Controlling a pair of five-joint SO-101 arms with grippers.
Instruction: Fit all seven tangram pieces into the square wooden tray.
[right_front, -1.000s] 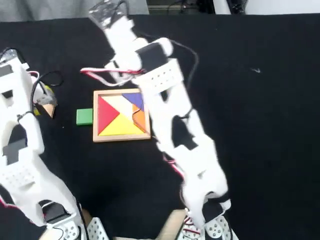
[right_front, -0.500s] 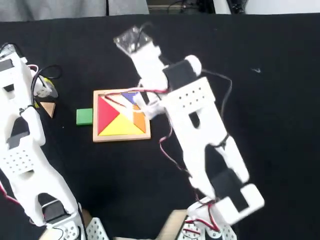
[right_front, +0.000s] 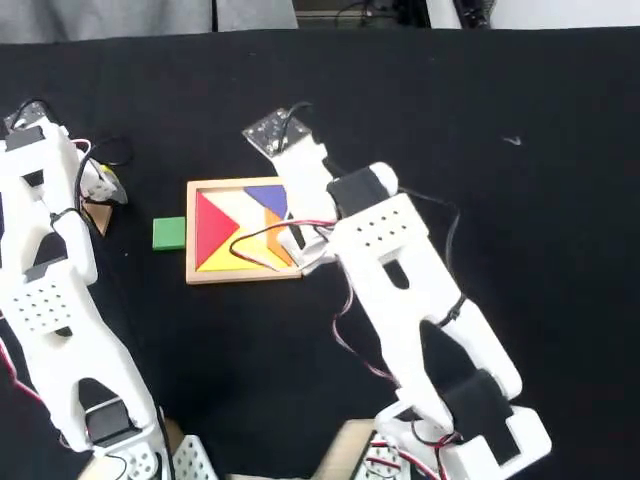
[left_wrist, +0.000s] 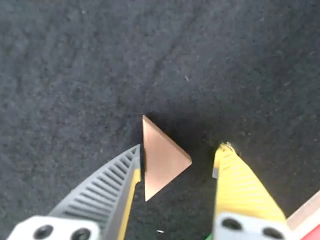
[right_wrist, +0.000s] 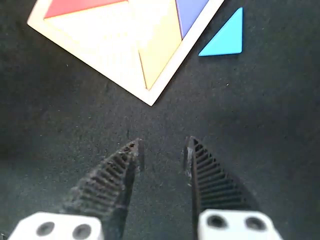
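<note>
Tangram pieces (right_front: 225, 225) in red, yellow, blue and orange lie inside the square wooden tray (right_front: 240, 277) on the black table (right_front: 540, 220) in the high view. A green square piece (right_front: 169, 233) sits just beside the tray, toward the left white arm (right_front: 50, 290). The right white arm (right_front: 390, 260) overlaps the tray's opposite edge.

In the left wrist view, the left end effector (left_wrist: 181, 150) is open around a flat tan triangle (left_wrist: 160, 157), with the grey finger at its edge and the yellow finger apart.

In the right wrist view, the right end effector (right_wrist: 161, 145) is open and empty above bare table near the tray's corner. A light blue triangle (right_wrist: 227, 37) lies just outside the rim.
</note>
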